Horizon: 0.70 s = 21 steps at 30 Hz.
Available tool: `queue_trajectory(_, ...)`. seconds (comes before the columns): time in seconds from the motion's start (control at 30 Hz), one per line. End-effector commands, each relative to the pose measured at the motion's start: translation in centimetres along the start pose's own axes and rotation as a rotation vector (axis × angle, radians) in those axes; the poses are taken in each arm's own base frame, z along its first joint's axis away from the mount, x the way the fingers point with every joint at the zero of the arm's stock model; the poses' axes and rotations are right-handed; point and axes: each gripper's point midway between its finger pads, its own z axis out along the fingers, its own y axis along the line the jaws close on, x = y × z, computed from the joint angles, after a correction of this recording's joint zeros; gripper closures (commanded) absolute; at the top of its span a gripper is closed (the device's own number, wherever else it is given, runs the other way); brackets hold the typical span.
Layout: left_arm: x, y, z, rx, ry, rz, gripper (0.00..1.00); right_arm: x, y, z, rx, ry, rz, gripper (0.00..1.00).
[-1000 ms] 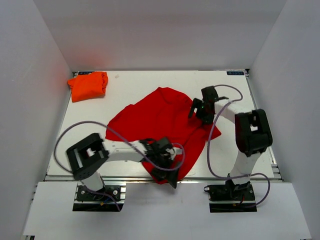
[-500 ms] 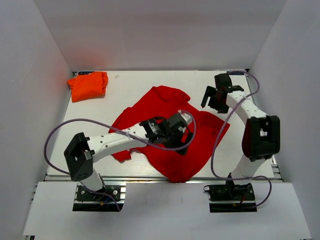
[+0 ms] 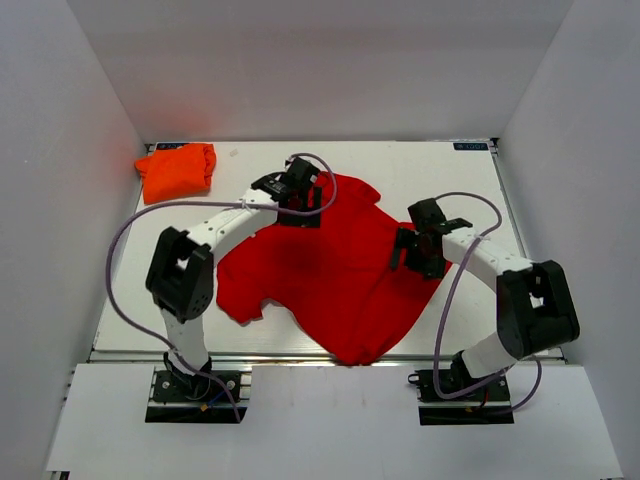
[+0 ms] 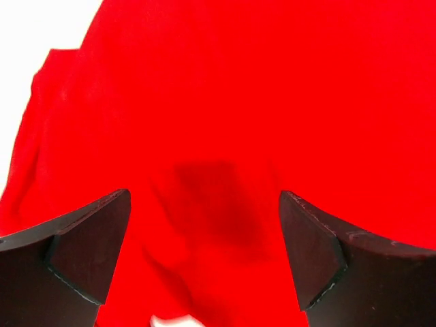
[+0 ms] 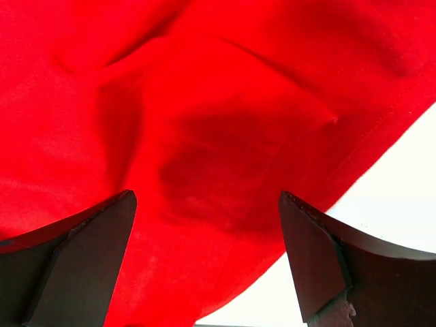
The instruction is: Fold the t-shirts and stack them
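**Two tees, two arms, both grippers open**

Two arms rise from the near edge of the white table (image 3: 450, 180). Between them lies the red t-shirt (image 3: 330, 280), one of two t-shirts. It is spread loosely and rumpled over the middle of the table, its near hem close to the near edge.

The right gripper (image 3: 420, 250) hangs over the shirt's right edge, jaws wide apart and holding nothing. Its wrist camera shows both fingers (image 5: 75, 259) above creased red cloth, with a hemmed edge meeting bare table at the right.

Farther back, at the shirt's far-left edge, the left gripper (image 3: 298, 198) also stands wide open and empty over red fabric. A small white scrap at the bottom edge of the left wrist view is cut off, and I cannot tell what it is. In the top view the left arm hides part of the shirt's far edge. The left gripper is clear of the cloth; whether the right one touches it cannot be told.

The orange t-shirt (image 3: 177, 171), bunched into a compact bundle, sits in the far-left corner, well apart from the red one.
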Motion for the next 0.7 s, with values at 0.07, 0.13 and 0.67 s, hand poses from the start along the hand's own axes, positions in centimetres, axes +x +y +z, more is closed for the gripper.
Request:
queue_trajectory(0.07,-2.4,1.0,4.7,0.010,0.018,0.022,0.00,-0.8,-0.9,2.6,0.074,-0.009,0.028,0.10)
queue_trajectory(0.13,-0.9,1.1,7.2,-0.007,0.082,0.031,0.00,-1.0,-1.6,3.4,0.111,0.007,0.035,0.10)
queue_trajectory(0.67,0.2,0.8,12.0,0.113,0.158,-0.013,0.00,-17.4,-6.8,10.8,0.128,-0.025,0.103,0.10)
